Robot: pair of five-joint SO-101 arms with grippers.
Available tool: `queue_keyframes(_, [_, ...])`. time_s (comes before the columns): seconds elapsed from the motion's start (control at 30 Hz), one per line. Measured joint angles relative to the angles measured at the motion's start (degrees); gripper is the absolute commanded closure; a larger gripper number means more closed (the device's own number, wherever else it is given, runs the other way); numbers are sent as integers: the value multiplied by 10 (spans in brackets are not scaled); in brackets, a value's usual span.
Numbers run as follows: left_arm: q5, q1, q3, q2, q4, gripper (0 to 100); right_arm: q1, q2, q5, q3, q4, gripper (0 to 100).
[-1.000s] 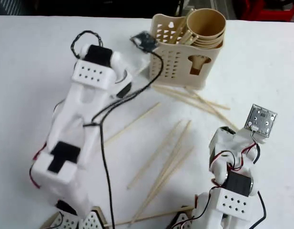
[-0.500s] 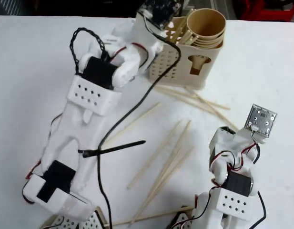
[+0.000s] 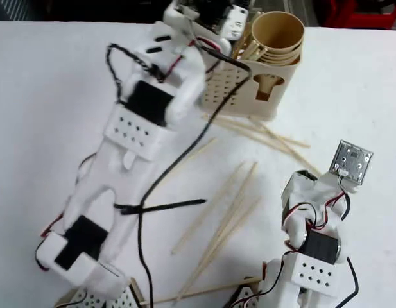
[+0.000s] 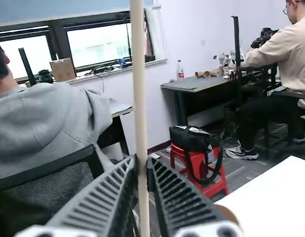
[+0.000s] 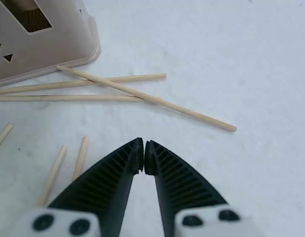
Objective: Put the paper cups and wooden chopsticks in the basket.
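Pinching one wooden chopstick (image 4: 138, 74), the jaws of the left gripper (image 4: 141, 165) close on it from both sides. The stick lies along the gap between them and runs well out past the tips. I judge this grip is meant to keep the stick in line with the jaws, so that it can go into the basket end-first instead of landing across the rim. In the high view the left arm (image 3: 146, 122) stretches from the near left corner of the worktop (image 3: 43, 77) to its far edge, with its wrist over the left part of the basket (image 3: 249, 90). A release there looks close.

The right gripper (image 5: 143, 148) has its jaws pressed together on nothing. It hangs low over the worktop toward the right edge, near three loose chopsticks (image 5: 142, 96) that lie crossed just beside the basket's foot. It looks parked there, clear of the other arm's path.

The basket stands at the middle of the far edge. Its right compartment holds the stacked paper cups (image 3: 278, 32), seated upright and mouth up. Beside them several sticks (image 3: 249, 42) lean inside the basket; the arm hides which compartment holds them. More sticks (image 3: 226, 218) lie scattered at mid-worktop and toward the near edge, so the chopstick part of the job seems roughly half done.
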Motion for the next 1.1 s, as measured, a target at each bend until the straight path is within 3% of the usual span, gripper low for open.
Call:
queue_keyframes(0.2, [0, 2, 0, 86, -48, 975, 0, 0, 0, 0, 0, 978])
queue_keyframes(0.37, [0, 0, 1, 125, -51, 850, 0, 0, 0, 0, 0, 978])
queue_keyframes(0.43, [0, -2, 1, 125, -20, 851, 0, 0, 0, 0, 0, 978])
queue_keyframes(0.6, [0, -1, -62, 126, 121, 849, 0, 0, 0, 0, 0, 978])
queue_keyframes(0.97, [0, -16, -321, 125, 498, 851, 0, 0, 13, 0, 0, 978])
queue_keyframes(1.1, [-10, -14, -385, 125, 618, 935, 0, 0, 47, 0, 0, 978])
